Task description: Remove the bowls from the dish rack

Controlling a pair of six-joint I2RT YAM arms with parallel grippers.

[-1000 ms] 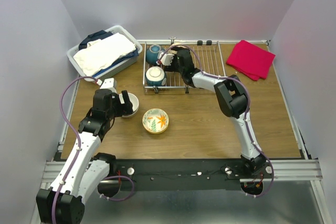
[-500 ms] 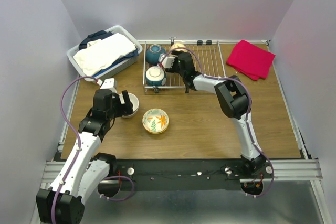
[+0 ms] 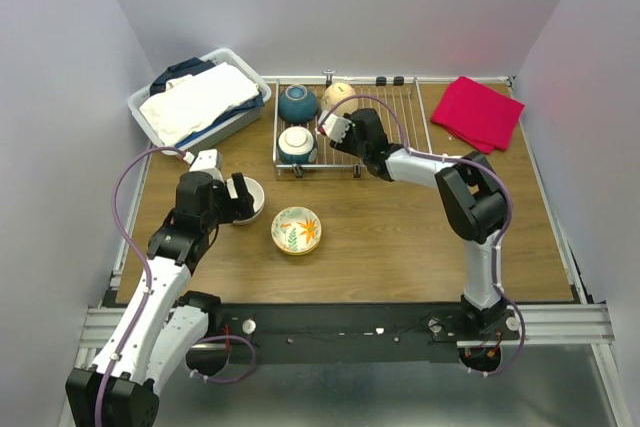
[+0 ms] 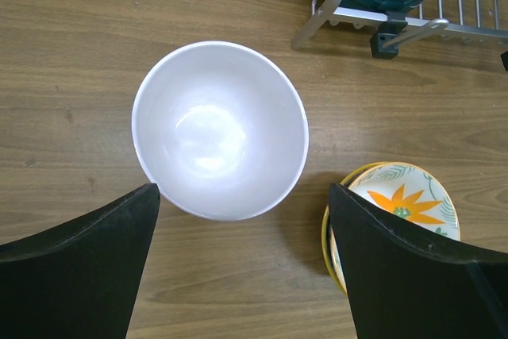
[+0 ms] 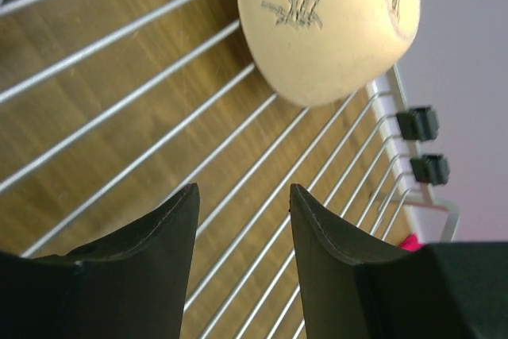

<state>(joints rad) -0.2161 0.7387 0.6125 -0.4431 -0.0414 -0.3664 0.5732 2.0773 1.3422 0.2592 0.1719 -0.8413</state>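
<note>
Silver rack [image 3: 395,117] holds three bowls: teal bowl [image 3: 297,103], beige bowl [image 3: 338,95], teal-white bowl [image 3: 297,145]. White bowl [image 3: 255,203] and floral bowl [image 3: 297,230] stand outside, near-left of the rack. Left wrist: left gripper [image 4: 242,188] splayed wide astride white bowl, gripping nothing. Right wrist: right gripper [image 5: 243,188] parted, empty, above rack wires, beige bowl just beyond.

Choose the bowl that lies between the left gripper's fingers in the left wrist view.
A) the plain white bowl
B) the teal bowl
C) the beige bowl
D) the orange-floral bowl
A: the left wrist view shows the plain white bowl centred below the open left gripper, while the floral bowl sits off to one side, partly behind a finger.
</note>
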